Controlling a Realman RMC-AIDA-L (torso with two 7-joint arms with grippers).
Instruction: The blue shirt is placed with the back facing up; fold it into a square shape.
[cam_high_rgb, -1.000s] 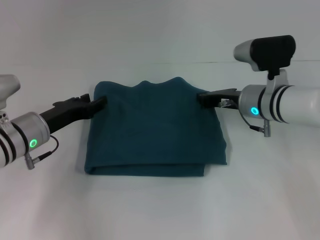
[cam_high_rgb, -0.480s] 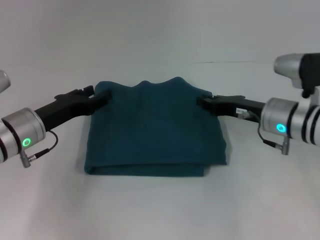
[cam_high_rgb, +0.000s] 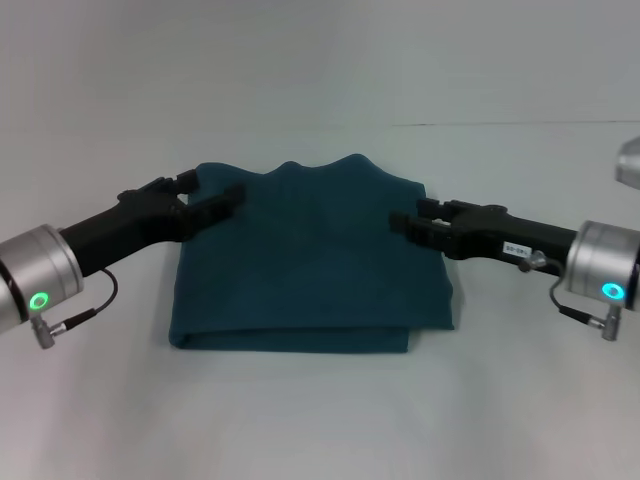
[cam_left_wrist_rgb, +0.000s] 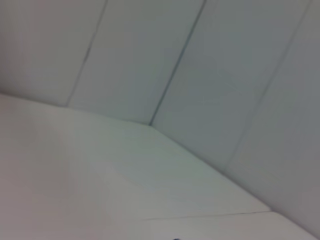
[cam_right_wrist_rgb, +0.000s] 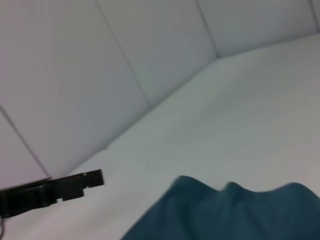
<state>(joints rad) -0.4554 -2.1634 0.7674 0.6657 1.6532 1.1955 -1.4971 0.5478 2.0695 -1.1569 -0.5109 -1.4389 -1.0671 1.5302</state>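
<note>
The blue shirt (cam_high_rgb: 310, 260) lies folded into a rough rectangle in the middle of the table, its far edge slightly rumpled. My left gripper (cam_high_rgb: 214, 190) hovers at the shirt's far left corner, its fingers spread and holding nothing. At the far right corner my right gripper (cam_high_rgb: 412, 214) is also open, over the shirt's right edge. In the right wrist view the blue shirt (cam_right_wrist_rgb: 225, 210) fills the lower part, and the left gripper (cam_right_wrist_rgb: 75, 184) shows farther off. The left wrist view shows only table and wall.
The white table (cam_high_rgb: 320, 410) runs bare around the shirt on all sides. A pale wall (cam_high_rgb: 320, 60) stands behind it. Both silver forearms, left (cam_high_rgb: 40, 275) and right (cam_high_rgb: 600, 265), reach in from the sides.
Both grippers were at the shirt's far corners, only the right one shut, and now stand open. The forearms have risen and swung outward. The shirt keeps its shape.
</note>
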